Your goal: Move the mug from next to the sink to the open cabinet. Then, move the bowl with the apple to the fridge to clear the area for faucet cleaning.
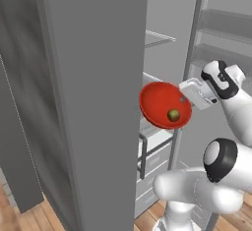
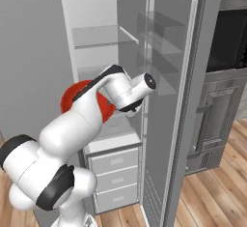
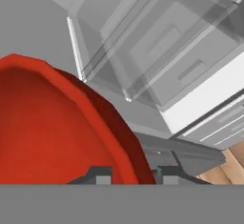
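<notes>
Grey panelling stood at the left of the left base view, and just to its right the bowl (image 1: 165, 104) hung at the mouth of the open fridge (image 2: 96, 8), tipped steeply on edge, not level. The apple (image 1: 173, 115) sat low inside the bowl against its lower wall. Right of the bowl, the gripper (image 1: 189, 95) met the bowl's rim. In the hand view the two finger tips (image 3: 102, 178) rose on either side of that red rim. They were close together rather than spread wide, but whether they pressed on the rim or stood a little clear of it I could not tell. Further right the fridge door (image 2: 169, 100) stood swung open, with its moulded shelves facing in.

As for progress, the second half of the task looked nearly finished. The bowl and apple had reached the fridge, level with the shelf above the white drawers (image 2: 116, 165). From the left base view the bowl seemed to overlap a shelf edge, though it was probably not yet resting flat on anything. What was left, by my reading, was to settle the bowl level on a shelf without spilling the apple, free the rim and draw the arm out. Whether the mug had reached the open cabinet could not be judged from these views.
</notes>
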